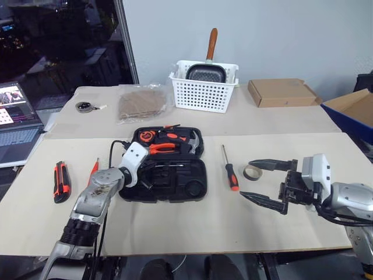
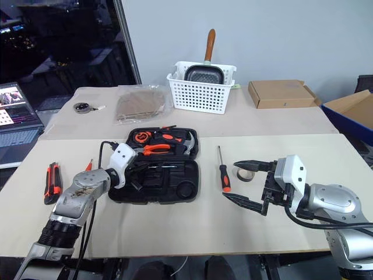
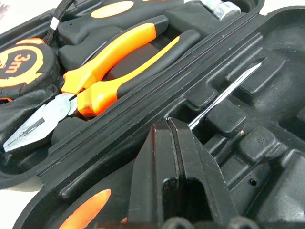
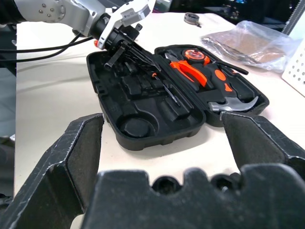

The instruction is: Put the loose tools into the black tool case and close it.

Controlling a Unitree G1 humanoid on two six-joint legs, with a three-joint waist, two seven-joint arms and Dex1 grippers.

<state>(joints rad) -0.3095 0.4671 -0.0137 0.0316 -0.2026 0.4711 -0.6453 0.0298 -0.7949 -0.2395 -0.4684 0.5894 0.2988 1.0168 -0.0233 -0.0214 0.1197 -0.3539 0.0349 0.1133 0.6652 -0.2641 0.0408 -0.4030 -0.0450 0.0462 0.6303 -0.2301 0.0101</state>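
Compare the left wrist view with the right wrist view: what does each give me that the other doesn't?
Left wrist view: a close look at the shut left claw, with the screwdriver shaft running out from its tip along a slot, and at the steel nose of the pliers.
Right wrist view: the whole open case, the hammer head, the open right claw, and a plastic bag and a grey disc on the table behind.
Both: the pliers, the tape measure and the case's moulded tray.
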